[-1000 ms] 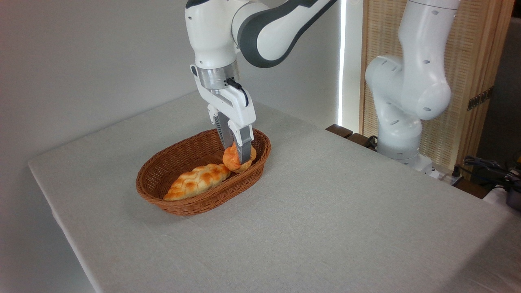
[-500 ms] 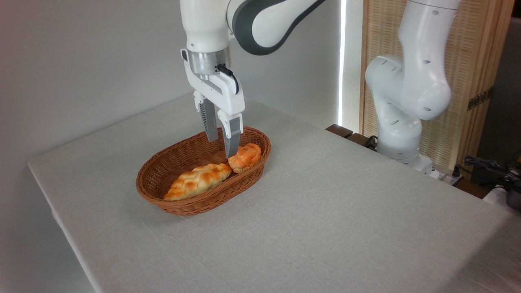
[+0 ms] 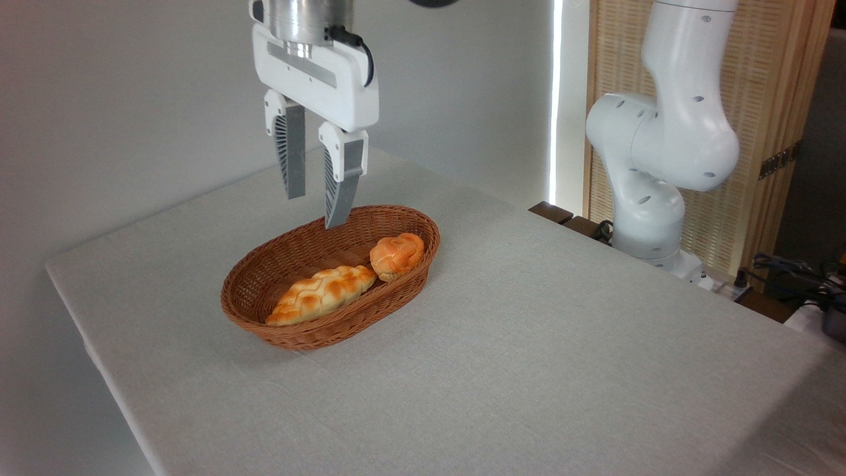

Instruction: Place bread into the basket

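Golden bread lies below the parted gripper.

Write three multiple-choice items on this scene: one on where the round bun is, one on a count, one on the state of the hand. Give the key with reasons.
1. Where is the round bun?
A. On the bare table
B. Inside the basket, at its right end
C. Held between the fingers

2. How many pieces of bread lie in the basket?
A. One
B. Two
C. Four

3. What is the state of the hand?
A. Open and empty, above the basket
B. Shut on the bun
C. Resting on the table

Key: 1 B, the bun sits within the woven rim beside the braided loaf. 2 B, only the bun and the loaf are there. 3 A, a gap shows between the fingers and nothing is in it.
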You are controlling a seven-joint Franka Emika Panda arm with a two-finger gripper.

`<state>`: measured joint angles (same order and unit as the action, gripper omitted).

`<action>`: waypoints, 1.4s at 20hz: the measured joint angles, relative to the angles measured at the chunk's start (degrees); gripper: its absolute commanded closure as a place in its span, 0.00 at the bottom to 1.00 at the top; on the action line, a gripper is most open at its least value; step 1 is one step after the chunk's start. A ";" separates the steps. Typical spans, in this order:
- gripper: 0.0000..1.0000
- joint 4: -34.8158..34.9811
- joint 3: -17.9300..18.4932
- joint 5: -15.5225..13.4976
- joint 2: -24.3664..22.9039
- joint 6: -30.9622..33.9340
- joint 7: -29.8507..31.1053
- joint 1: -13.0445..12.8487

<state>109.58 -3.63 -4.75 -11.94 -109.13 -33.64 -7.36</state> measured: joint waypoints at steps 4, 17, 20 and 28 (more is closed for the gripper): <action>0.00 -12.35 -0.19 0.00 7.70 10.45 -3.38 4.30; 0.00 -18.39 -0.62 0.16 11.40 17.95 -3.59 4.89; 0.00 -17.69 -0.25 1.13 11.02 15.39 -3.59 5.00; 0.00 -16.22 0.15 3.07 10.28 15.33 -3.59 5.07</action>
<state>93.35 -3.48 -1.69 -1.66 -93.80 -37.24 -2.29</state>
